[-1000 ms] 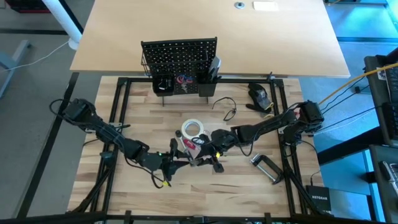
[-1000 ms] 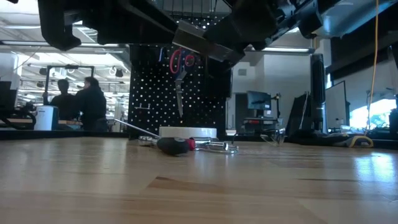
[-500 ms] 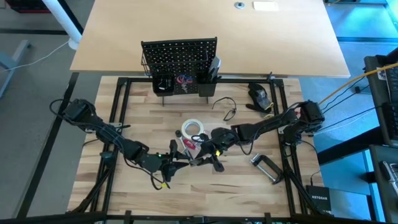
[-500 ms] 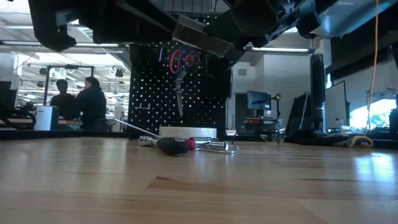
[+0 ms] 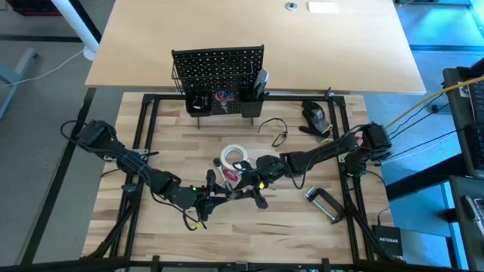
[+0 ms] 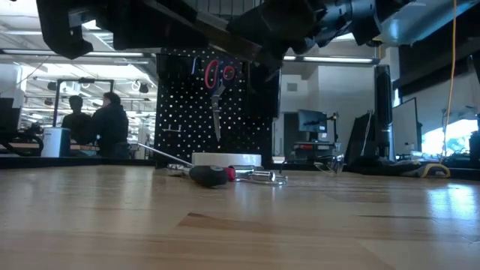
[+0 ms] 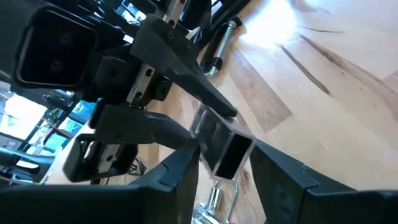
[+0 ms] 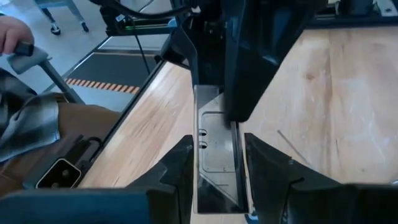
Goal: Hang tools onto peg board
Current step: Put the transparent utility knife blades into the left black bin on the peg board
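Both grippers meet over the middle of the table, and each has its fingers closed on the same small clear plastic case of utility-knife blades: the left gripper (image 5: 215,199) clamps one end, the right gripper (image 5: 253,190) the other, holding it up off the wood. The peg board (image 5: 218,69) stands at the far edge with red-handled scissors (image 6: 215,82) hanging on it, while the white tape roll (image 5: 234,157) lies just beyond the grippers and the silver clamp (image 5: 324,203) lies near the right side.

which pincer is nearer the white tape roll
Right. The right pincer sits just beside the white tape roll, toward the table's front; the left pincer meets it slightly farther forward.
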`<state>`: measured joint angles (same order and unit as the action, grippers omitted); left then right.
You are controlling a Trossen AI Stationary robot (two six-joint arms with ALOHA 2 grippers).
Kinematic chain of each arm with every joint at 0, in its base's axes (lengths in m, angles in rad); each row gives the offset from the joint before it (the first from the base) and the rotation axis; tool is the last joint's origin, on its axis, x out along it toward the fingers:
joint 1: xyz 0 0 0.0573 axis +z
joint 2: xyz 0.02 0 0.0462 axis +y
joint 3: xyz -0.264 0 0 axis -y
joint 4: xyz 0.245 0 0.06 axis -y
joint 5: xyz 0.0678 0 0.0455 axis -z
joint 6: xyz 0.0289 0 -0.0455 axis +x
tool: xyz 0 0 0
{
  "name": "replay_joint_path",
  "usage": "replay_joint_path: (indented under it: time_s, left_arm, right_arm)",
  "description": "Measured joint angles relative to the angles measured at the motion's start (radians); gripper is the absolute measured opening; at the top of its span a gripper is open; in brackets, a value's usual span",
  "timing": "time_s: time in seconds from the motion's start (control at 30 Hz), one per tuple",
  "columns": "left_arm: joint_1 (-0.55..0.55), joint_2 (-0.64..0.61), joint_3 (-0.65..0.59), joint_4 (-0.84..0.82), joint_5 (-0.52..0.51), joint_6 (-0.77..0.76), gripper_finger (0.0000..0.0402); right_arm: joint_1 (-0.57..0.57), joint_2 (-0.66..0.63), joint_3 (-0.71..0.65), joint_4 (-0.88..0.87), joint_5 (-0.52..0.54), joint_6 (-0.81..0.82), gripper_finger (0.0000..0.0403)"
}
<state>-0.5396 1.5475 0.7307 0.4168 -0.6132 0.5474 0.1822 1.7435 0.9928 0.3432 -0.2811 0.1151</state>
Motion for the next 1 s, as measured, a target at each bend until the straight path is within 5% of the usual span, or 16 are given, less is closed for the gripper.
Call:
replay_joint_path:
  time_s: [0.4, 0.7, 1.0]
  left_arm:
    - [-0.003, 0.000, 0.000, 0.030, 0.003, 0.015, 0.0056]
    - [-0.002, 0.000, 0.000, 0.044, -0.005, -0.028, 0.0043]
    - [-0.069, -0.031, 0.000, 0.029, -0.271, 0.058, 0.0043]
  right_arm:
    - [0.001, 0.008, -0.001, 0.014, 0.008, 0.028, 0.0120]
    - [-0.002, -0.008, -0.001, -0.036, 0.009, 0.015, 0.0177]
    - [0.006, -0.241, 0.028, -0.442, 0.055, 0.017, 0.0213]
